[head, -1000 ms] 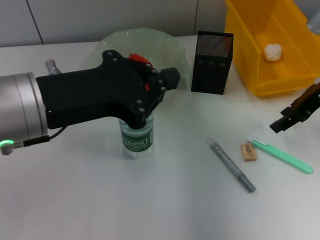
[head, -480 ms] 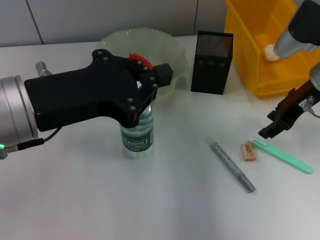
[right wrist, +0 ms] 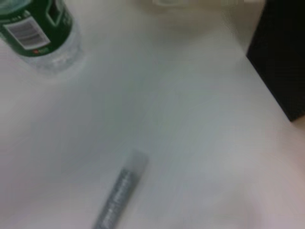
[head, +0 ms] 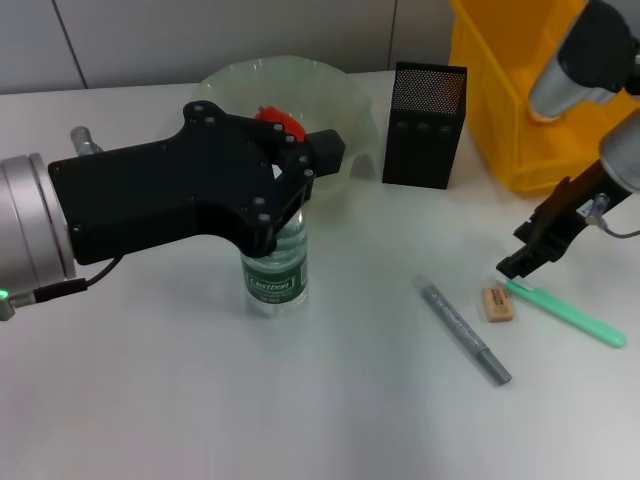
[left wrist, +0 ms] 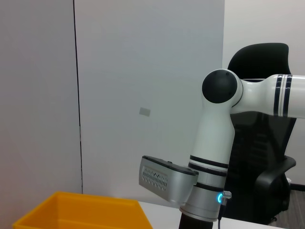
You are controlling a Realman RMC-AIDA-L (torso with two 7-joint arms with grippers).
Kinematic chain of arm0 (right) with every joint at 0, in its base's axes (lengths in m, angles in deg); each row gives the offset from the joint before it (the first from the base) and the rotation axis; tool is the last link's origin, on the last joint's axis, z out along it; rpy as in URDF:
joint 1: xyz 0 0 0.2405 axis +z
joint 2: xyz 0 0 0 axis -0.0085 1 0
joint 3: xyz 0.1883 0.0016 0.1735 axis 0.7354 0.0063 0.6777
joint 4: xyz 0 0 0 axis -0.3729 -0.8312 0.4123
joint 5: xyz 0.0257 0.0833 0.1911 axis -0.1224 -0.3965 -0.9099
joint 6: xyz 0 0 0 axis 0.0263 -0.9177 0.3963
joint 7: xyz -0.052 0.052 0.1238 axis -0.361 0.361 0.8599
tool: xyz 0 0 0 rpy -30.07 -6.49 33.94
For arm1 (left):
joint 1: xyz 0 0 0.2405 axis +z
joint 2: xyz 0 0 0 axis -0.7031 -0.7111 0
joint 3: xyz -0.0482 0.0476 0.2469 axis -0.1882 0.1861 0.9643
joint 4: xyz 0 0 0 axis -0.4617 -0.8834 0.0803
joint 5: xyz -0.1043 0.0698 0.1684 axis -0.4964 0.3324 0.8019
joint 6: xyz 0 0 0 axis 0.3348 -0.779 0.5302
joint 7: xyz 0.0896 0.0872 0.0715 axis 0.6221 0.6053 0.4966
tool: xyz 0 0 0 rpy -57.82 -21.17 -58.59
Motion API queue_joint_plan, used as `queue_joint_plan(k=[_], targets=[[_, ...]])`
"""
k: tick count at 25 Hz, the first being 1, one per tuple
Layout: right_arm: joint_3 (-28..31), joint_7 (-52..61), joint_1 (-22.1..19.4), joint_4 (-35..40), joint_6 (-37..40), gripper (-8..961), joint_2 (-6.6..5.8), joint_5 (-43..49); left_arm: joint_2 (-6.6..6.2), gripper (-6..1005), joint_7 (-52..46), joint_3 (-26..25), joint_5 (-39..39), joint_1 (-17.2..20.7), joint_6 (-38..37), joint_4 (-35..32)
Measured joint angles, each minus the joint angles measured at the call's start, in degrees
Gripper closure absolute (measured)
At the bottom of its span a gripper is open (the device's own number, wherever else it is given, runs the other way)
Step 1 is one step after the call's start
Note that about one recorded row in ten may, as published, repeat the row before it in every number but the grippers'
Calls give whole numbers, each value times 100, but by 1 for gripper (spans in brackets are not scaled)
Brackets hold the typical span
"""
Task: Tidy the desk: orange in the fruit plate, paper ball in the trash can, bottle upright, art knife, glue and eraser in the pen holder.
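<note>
The bottle stands upright on the table, also showing in the right wrist view. My left gripper hangs over its top and hides the cap. The orange lies in the fruit plate behind it. My right gripper is open and hovers just above the eraser and the tip of the green art knife. The grey glue stick lies to their left. The pen holder stands beside the trash can. The paper ball is hidden behind my right arm.
The yellow bin's rim shows in the left wrist view, with an office chair behind it. In the right wrist view the black mesh cup stands near the edge of the picture. Bare table lies in front of the bottle.
My left gripper barely moved over the bottle, which stayed upright. My right gripper moved left and down toward the eraser and art knife.
</note>
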Motion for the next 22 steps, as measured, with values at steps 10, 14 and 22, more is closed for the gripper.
queue_joint_plan(k=[10, 14, 22], targets=[[-35, 33, 20, -6, -120, 355, 114, 34, 6, 1000, 30, 12, 0, 31, 0, 38], [9, 94, -51, 152, -358, 355, 114, 38, 9, 1000, 36, 9, 0, 35, 0, 42], [25, 181, -458, 1031, -728, 354, 230, 40, 9, 1000, 43, 8, 0, 29, -1, 42]])
